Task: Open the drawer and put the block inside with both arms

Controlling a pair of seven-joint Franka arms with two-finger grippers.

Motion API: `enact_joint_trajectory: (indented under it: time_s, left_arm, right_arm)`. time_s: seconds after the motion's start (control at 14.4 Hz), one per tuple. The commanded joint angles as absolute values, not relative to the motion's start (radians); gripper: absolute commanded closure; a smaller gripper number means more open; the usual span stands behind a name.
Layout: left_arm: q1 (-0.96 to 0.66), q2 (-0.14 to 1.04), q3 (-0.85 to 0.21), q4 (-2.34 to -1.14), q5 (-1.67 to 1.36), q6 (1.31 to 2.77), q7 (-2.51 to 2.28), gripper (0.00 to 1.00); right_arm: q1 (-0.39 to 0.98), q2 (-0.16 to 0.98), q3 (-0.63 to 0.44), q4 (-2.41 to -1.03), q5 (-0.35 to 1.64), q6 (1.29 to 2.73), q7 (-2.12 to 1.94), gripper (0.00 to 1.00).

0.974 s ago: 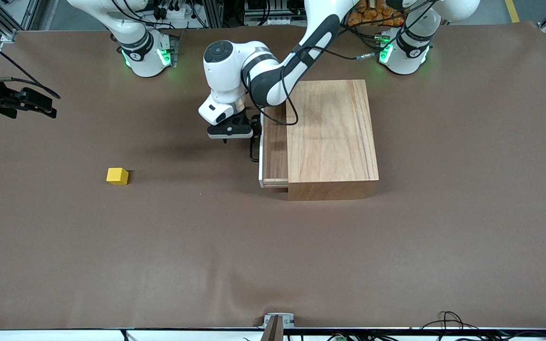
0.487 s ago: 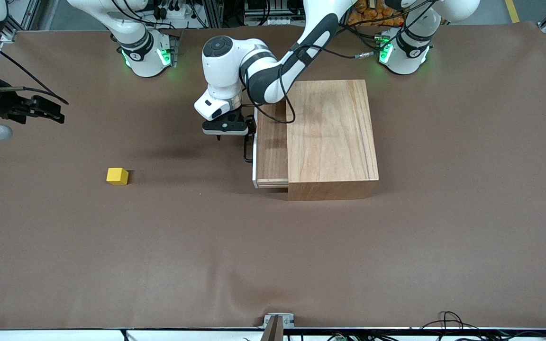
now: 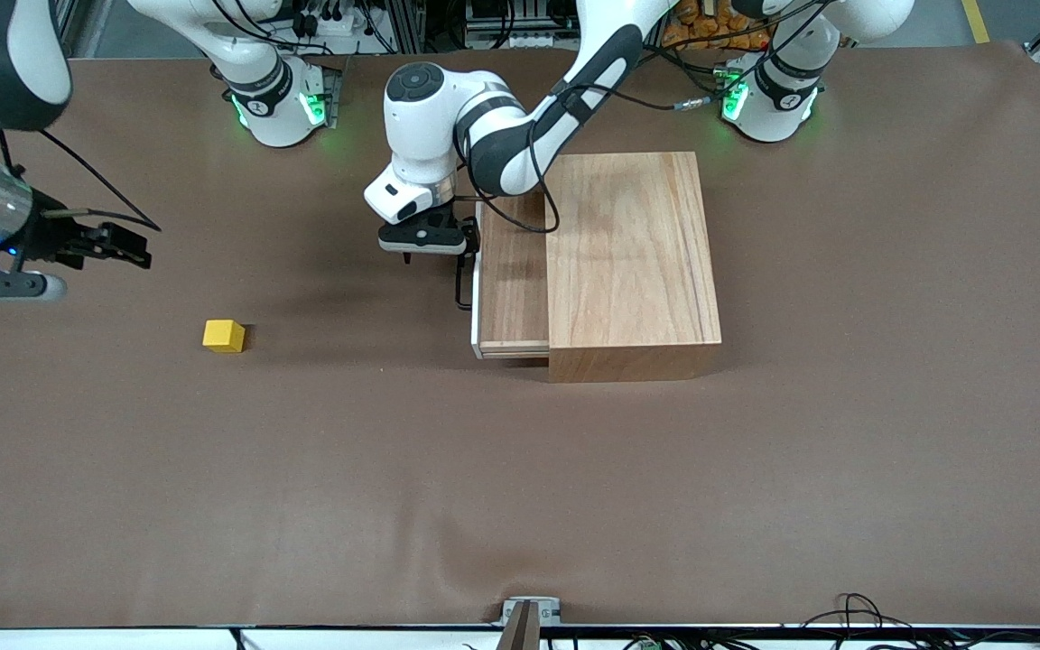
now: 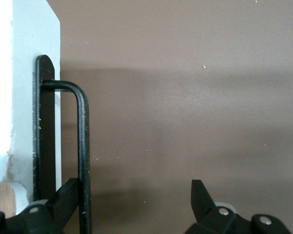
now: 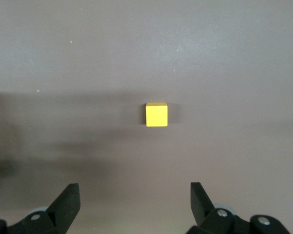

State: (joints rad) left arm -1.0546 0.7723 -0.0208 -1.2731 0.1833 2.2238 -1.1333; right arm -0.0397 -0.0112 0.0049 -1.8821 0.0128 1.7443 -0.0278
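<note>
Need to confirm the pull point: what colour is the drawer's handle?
Black, a wire U-handle on the drawer's white front edge; clearest in the left wrist view.

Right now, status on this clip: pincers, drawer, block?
Left pincer open, one finger hooked inside the handle, drawer partly out. Right pincer open above the table, block ahead, untouched. Nothing in the way.

block (image 3: 224, 335): bare table all round | drawer (image 3: 511, 289): left end effector (image 3: 464, 248) at handle
</note>
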Motion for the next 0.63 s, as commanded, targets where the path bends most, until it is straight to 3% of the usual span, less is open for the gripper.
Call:
enact_joint_trajectory:
  time_s: [0.0,0.56]
  left_arm:
    - [-1.06,0.781,-0.038,-1.246,0.193,2.243,-1.134,0.0]
    - [-1.054,0.736,-0.04,-1.235,0.152,2.23,-1.134,0.0]
  right_arm:
    - [-0.044,0.072,0.006,-1.893,0.0,1.814,-0.035,0.0]
    - [-0.046,0.314,0.005,-1.911,0.0,2.044,-0.046,0.0]
